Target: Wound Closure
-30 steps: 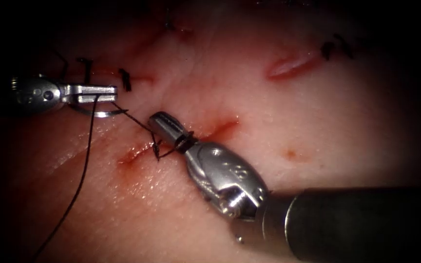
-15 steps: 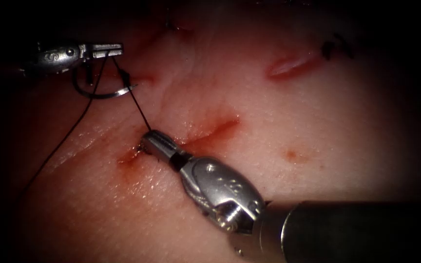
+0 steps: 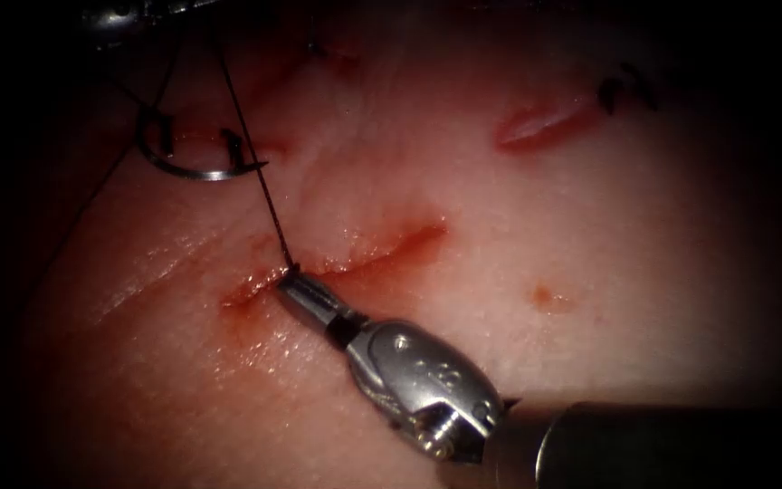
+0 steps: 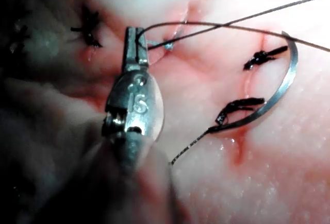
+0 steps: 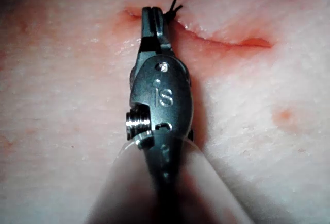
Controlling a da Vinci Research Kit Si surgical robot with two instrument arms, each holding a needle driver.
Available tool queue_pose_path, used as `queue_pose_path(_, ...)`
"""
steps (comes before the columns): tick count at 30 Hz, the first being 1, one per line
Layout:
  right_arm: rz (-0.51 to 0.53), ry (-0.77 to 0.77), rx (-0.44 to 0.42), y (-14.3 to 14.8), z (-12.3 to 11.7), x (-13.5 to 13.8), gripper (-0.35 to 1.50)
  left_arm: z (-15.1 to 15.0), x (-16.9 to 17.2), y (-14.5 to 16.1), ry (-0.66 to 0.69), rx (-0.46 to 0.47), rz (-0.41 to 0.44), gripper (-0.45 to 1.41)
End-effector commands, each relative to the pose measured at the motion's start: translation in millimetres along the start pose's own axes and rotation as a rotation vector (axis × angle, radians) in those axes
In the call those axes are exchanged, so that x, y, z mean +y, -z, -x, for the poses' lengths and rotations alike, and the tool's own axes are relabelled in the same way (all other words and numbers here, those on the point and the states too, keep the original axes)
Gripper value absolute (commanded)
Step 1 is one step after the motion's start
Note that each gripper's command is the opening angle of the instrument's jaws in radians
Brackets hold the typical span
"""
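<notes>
Up and away went the left tool (image 4: 135, 44), fingers pinching the thread (image 3: 260, 186); its tip is cut off in the endoscope view. Loose, the needle (image 3: 194, 166) lies on the tissue (image 3: 536, 217), left of the cut (image 3: 382, 249). Right tool (image 3: 296, 288) grips thread there.

Left claw (image 3: 151, 7) cut off by the endoscope view's upper edge, lost in dark. Thread (image 3: 255, 172) run out past that same edge. Knot at the cut (image 3: 355, 254) showing at the right claw's tip. Needle (image 4: 278, 92) swage end clear in the left wrist view.
</notes>
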State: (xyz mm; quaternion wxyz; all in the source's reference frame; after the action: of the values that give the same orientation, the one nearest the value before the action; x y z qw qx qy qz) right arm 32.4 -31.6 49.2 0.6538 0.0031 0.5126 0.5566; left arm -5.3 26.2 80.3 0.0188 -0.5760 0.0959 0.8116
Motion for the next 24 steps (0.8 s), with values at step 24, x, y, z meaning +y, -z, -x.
queue_pose_path(24, -0.054, 0.013, -0.061, -0.4, 2.4, -0.7, -0.35, 6.8, -2.0, -1.6, -0.118, -0.133, -0.11, -0.45)
